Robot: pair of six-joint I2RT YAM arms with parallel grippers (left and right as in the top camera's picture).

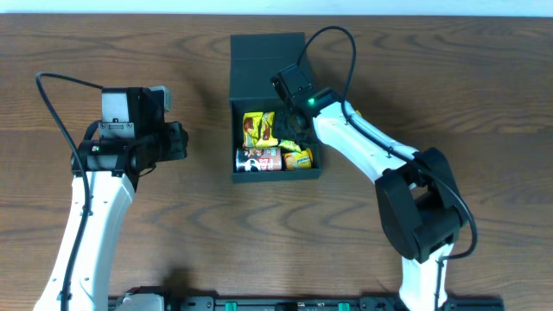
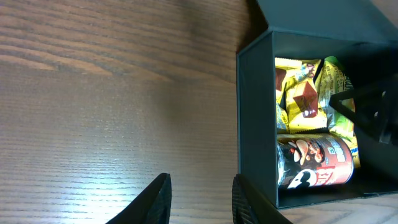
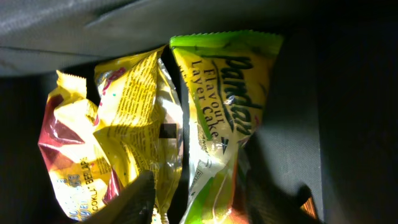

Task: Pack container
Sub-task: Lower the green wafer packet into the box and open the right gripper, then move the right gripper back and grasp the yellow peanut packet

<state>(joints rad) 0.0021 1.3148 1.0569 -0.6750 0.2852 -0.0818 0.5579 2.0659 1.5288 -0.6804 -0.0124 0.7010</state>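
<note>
On the brown wooden surface, the dark teal-green square cardboard container stands open, snack packets inside. Right end effector is inside it, jaws apart astride the green foil cake packet: looks like the grasp step, next needs the jaws closed on it. Left end effector part-open, empty, alongside.

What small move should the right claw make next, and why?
Probably close the right claw: its jaws stand open over the green snack packet, which lies inside beside a yellow packet, so it seems ready to be gripped.
</note>
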